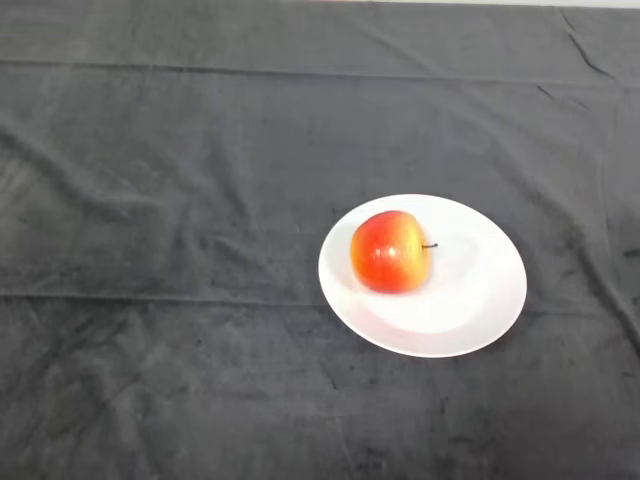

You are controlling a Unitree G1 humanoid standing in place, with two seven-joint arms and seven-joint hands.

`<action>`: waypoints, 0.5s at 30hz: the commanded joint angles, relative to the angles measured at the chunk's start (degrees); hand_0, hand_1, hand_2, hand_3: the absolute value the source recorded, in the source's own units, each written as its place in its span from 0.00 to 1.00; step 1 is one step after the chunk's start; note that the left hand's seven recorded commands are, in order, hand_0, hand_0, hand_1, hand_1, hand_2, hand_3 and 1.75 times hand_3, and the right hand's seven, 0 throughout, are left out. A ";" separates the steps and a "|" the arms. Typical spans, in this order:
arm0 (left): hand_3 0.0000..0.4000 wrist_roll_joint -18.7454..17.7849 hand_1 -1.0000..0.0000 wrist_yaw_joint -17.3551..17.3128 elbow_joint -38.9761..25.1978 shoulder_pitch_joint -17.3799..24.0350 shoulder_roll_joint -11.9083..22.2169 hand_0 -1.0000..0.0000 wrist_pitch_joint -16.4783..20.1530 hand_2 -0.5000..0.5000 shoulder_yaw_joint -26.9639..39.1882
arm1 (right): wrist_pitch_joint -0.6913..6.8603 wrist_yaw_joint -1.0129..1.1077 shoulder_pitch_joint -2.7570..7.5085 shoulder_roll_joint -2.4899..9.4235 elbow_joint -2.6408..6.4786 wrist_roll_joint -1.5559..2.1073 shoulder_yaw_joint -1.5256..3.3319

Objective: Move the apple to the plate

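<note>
A red and yellow apple (390, 251) lies on its side on a white round plate (470, 300), in the plate's left half, its dark stem pointing right. The plate rests on the dark cloth, right of the middle of the head view.
The dark grey cloth (180, 250) covers the whole table and has creases and folds across it. The table's far edge runs along the top of the view.
</note>
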 commanded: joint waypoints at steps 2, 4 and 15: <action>0.00 1.28 1.00 -0.64 1.70 -2.56 -0.85 1.00 0.86 0.50 3.39 | -0.25 0.08 -1.55 -1.62 -1.36 1.50 -0.69; 0.00 1.49 1.00 -0.83 1.69 -2.62 -0.98 1.00 0.95 0.50 3.64 | -0.25 0.08 -1.55 -1.62 -1.37 1.50 -0.69; 0.00 2.47 1.00 -1.75 1.61 -2.88 -1.62 1.00 1.34 0.50 4.92 | -0.25 0.07 -1.54 -1.61 -1.39 1.50 -0.69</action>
